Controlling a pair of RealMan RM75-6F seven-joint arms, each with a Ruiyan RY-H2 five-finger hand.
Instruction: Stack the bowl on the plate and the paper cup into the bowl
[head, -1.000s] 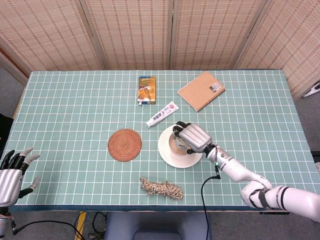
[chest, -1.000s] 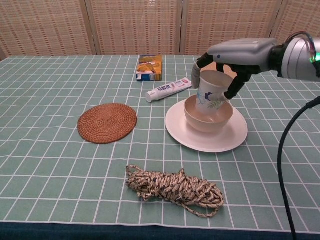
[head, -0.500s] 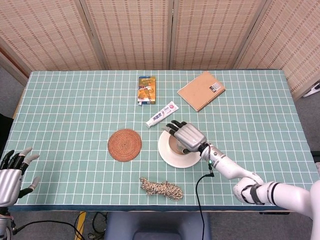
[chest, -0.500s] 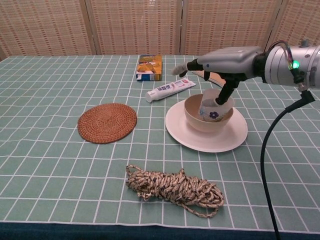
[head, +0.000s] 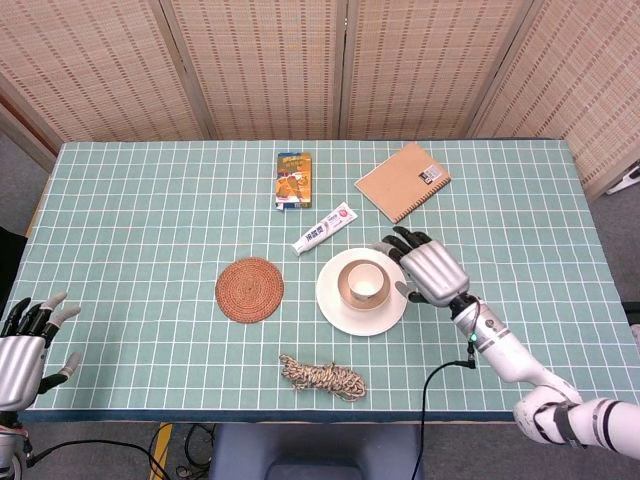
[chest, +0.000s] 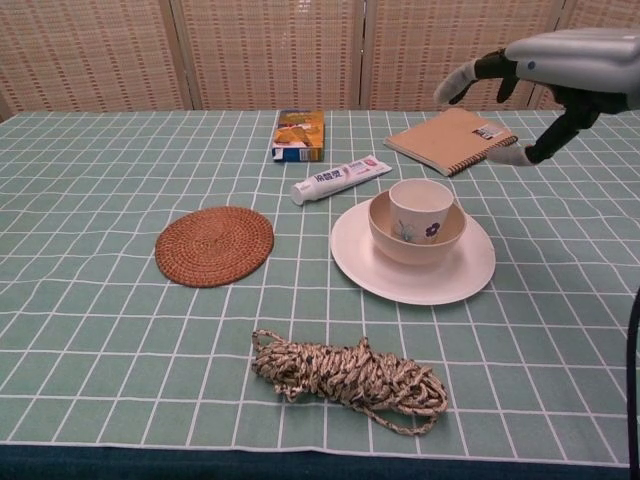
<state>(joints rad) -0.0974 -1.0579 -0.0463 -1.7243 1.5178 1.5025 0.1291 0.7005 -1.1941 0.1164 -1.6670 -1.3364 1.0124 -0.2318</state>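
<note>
Stacked tableware sits near the middle of a green checked tablecloth (head: 150, 200): a white plate (chest: 470, 270) carries a tan bowl (chest: 385, 235), and a white paper cup (chest: 422, 203) with a small floral print stands upright inside the bowl. Judged from how these lie, both parts of the task look finished, with nothing left but for the arm to draw clear. The right hand (head: 432, 270) hovers just right of the plate, raised above the table in the chest view, fingers spread and holding nothing. It appears to be apart from the cup, though the overhead view makes the gap over the plate's rim hard to judge. The left hand (head: 22, 345) rests far to the left of the plate at the near table edge, fingers apart and empty. Left of the plate lies a round woven coaster (head: 249, 290). In front of the plate is a bundle of coiled rope (chest: 350, 378). Behind the plate lie a toothpaste tube (head: 324, 228), a small printed carton (head: 293, 180), and a brown spiral notebook (head: 402, 181).
</note>
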